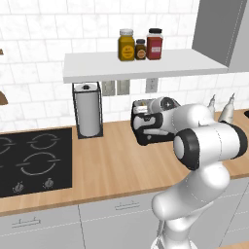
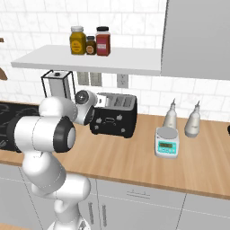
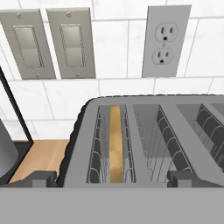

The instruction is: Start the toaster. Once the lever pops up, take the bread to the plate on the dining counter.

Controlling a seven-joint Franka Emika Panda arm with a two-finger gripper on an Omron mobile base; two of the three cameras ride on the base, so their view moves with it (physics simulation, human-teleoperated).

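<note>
The white arm was bent at the elbow and reached forward, its hand level with the top of the toaster point(image 2: 114, 115), which stood on the wood counter point(image 2: 134, 157) against the tiled wall point(image 3: 113, 48). The gripper point(image 3: 111, 178) looked down into the slots with its fingertips point(image 3: 37, 178) spread fully apart and nothing held between them. The bread point(image 3: 115, 144) stood upright on edge in the left slot; the slot beside it held only its wire guides. Beside the toaster stood a paper-towel holder point(image 1: 88, 111); above, a shelf point(image 1: 146, 65) carried three jars point(image 1: 140, 44).
</note>
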